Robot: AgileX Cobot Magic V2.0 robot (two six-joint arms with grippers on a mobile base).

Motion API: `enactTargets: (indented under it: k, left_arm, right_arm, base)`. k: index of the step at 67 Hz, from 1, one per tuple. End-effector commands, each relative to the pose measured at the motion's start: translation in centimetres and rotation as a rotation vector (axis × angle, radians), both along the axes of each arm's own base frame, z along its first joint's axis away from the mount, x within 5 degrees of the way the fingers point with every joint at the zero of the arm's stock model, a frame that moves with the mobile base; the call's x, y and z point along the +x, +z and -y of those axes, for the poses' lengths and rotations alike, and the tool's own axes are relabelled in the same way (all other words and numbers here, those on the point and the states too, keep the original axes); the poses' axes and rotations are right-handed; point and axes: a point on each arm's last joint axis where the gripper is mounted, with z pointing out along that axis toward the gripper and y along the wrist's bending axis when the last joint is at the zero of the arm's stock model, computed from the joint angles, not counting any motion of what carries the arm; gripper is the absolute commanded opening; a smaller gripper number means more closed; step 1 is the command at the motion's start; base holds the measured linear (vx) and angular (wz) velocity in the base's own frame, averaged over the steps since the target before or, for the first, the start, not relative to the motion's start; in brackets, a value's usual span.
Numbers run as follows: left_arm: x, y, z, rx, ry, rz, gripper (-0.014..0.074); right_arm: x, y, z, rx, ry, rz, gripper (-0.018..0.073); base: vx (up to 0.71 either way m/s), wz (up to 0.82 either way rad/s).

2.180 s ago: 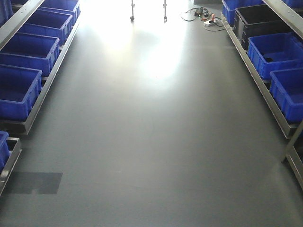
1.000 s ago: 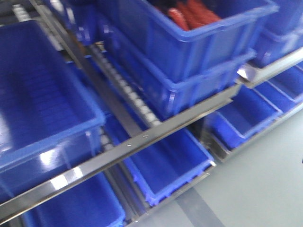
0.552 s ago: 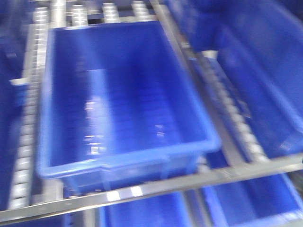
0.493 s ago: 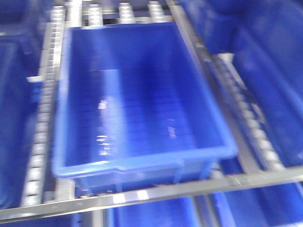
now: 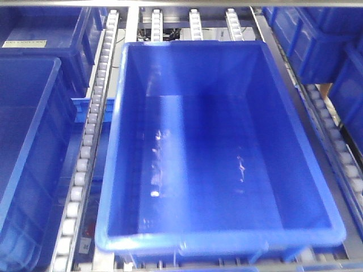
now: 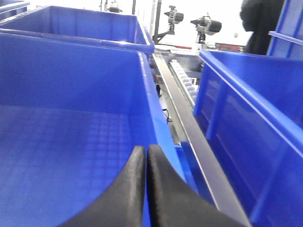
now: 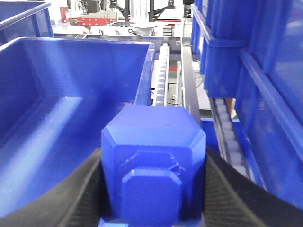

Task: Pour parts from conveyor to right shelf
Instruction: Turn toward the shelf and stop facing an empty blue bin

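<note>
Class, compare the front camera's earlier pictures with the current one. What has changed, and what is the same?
The camera swung from the open floor to the shelf, then settled over one blue crate, now sharp and centred. The crate stayed empty on its rollers. The block in the right jaws has no earlier picture.

Left gripper: black fingers pressed flat together, nothing held between them. Right gripper: fingers spread apart, clamping the part by both flanks.
</note>
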Motion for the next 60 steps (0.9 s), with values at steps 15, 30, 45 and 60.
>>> enactTargets:
  k: [15,30,45,60]
  left_arm:
    - [0.01,-0.01,0.05,-0.016,-0.008,0.060,-0.0006]
    - [0.01,-0.01,0.05,-0.016,-0.008,0.060,-0.0006]
    - [0.01,-0.01,0.05,-0.016,-0.008,0.060,-0.0006]
    - [0.01,-0.01,0.05,-0.016,-0.008,0.060,-0.0006]
  right_arm:
    - [0.02,1.50,-0.02,0.000,0.002,0.091,-0.0004]
    - [0.02,1.50,-0.02,0.000,0.002,0.091,-0.0004]
    - [0.02,1.50,-0.02,0.000,0.002,0.091,-0.0004]
    - [0.02,1.50,-0.02,0.000,0.002,0.091,-0.0004]
  base:
    - [0.15,0.07]
    - [0.12,0.04]
    - [0.10,0.04]
    - [0.06,0.03]
